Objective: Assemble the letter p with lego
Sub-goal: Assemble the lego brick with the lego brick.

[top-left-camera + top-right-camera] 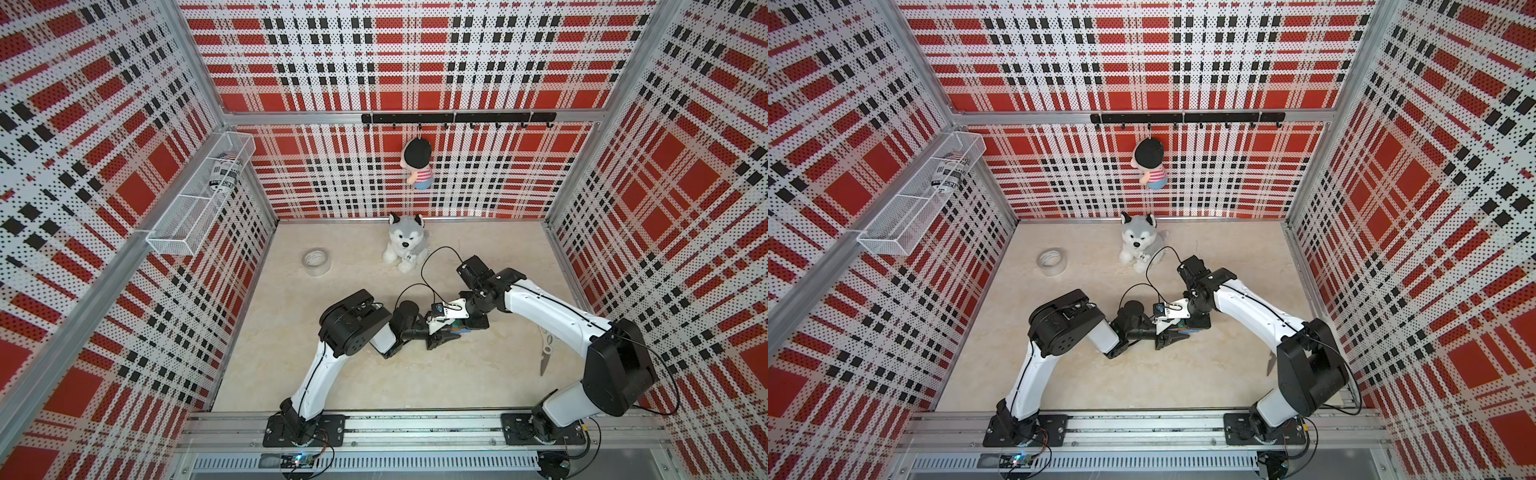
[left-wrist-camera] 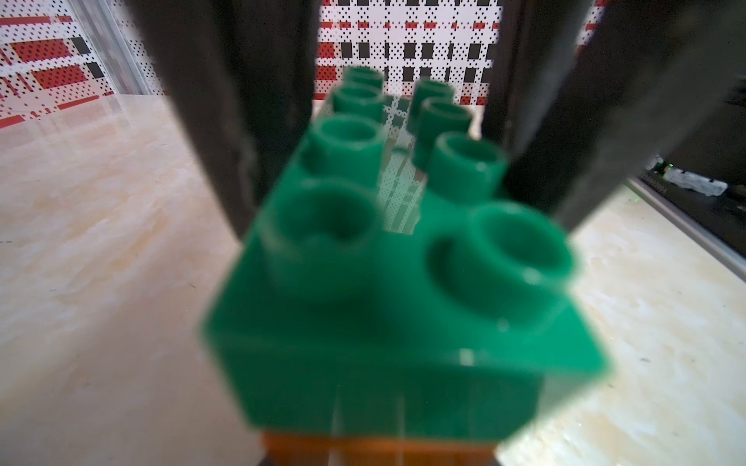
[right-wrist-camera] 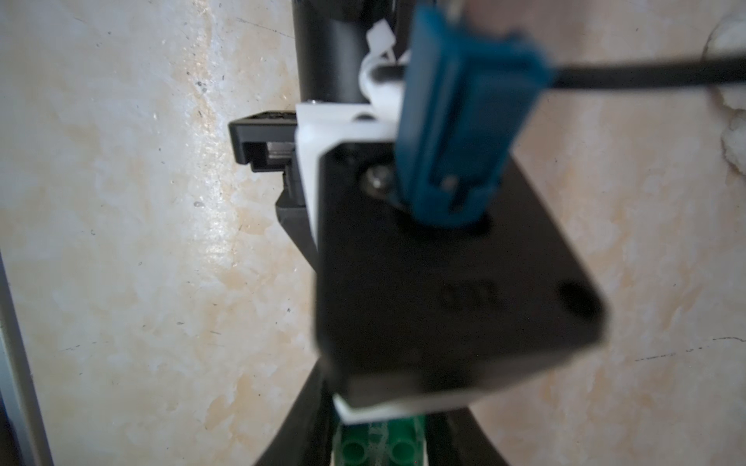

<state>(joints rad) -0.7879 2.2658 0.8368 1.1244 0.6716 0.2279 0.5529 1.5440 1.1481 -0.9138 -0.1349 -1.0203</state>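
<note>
The lego stack [image 1: 459, 329] [image 1: 1185, 328] hangs mid-table between both arms, with only green, blue and orange bits showing in both top views. In the left wrist view its long dark green brick [image 2: 387, 290] fills the frame, studs up, with an orange brick [image 2: 375, 452] under it. My left gripper [image 1: 445, 335] reaches in from the left and is shut on the near end of the stack. My right gripper [image 3: 379, 444] comes down from above, its dark fingers [image 2: 242, 121] clamped on the far end of the green brick [image 3: 377, 446]. The stack's other bricks are partly hidden.
A clear tape roll [image 1: 316, 261] lies at the back left. A husky plush [image 1: 405, 243] sits by the back wall under a hanging doll [image 1: 417, 164]. A grey metal tool [image 1: 546, 353] lies under the right arm. The left wrist camera housing [image 3: 444, 302] sits just above the right jaws.
</note>
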